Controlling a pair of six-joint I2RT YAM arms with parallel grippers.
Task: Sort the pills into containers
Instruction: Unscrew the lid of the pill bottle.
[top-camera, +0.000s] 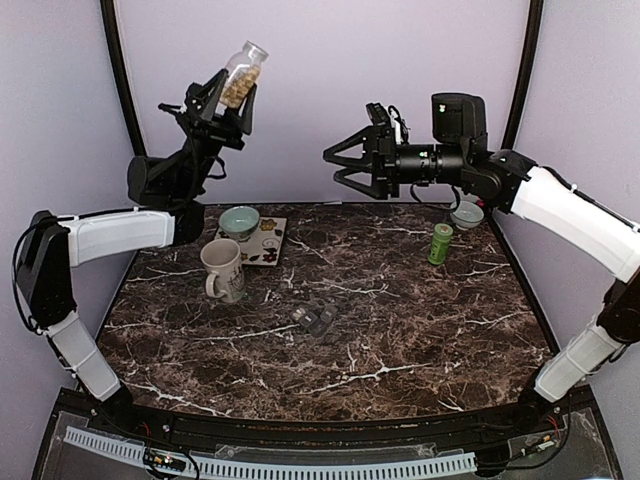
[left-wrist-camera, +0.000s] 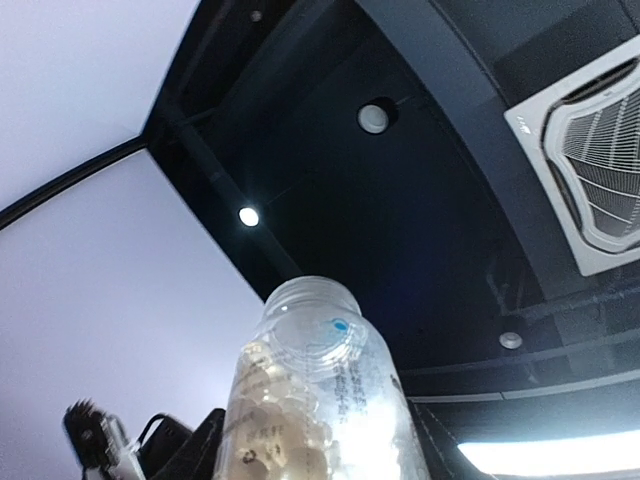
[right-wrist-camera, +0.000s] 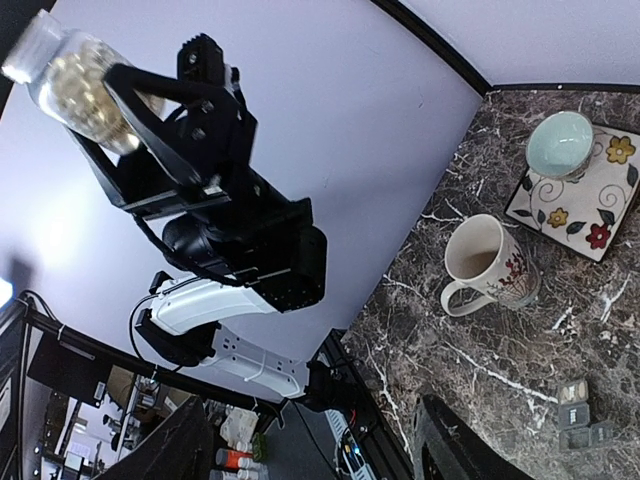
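A clear jar (top-camera: 243, 72) about half full of tan-yellow pills (top-camera: 238, 88) is held high above the table's back left, tilted with its threaded neck up. My left gripper (top-camera: 225, 98) is shut on the jar's lower body. In the left wrist view the jar (left-wrist-camera: 320, 390) fills the bottom, with pills (left-wrist-camera: 262, 420) inside. The dark grey containers (top-camera: 315, 320) lie mid-table, also seen in the right wrist view as the containers (right-wrist-camera: 580, 415). My right gripper (top-camera: 335, 165) hangs high at the back, pointing left toward the jar (right-wrist-camera: 70, 75), open and empty.
A white mug (top-camera: 222, 268) stands left of centre. Behind it a pale teal bowl (top-camera: 240, 221) sits on a floral tile (top-camera: 270, 247). A green bottle (top-camera: 440, 243) and a small bowl (top-camera: 466, 214) stand at the back right.
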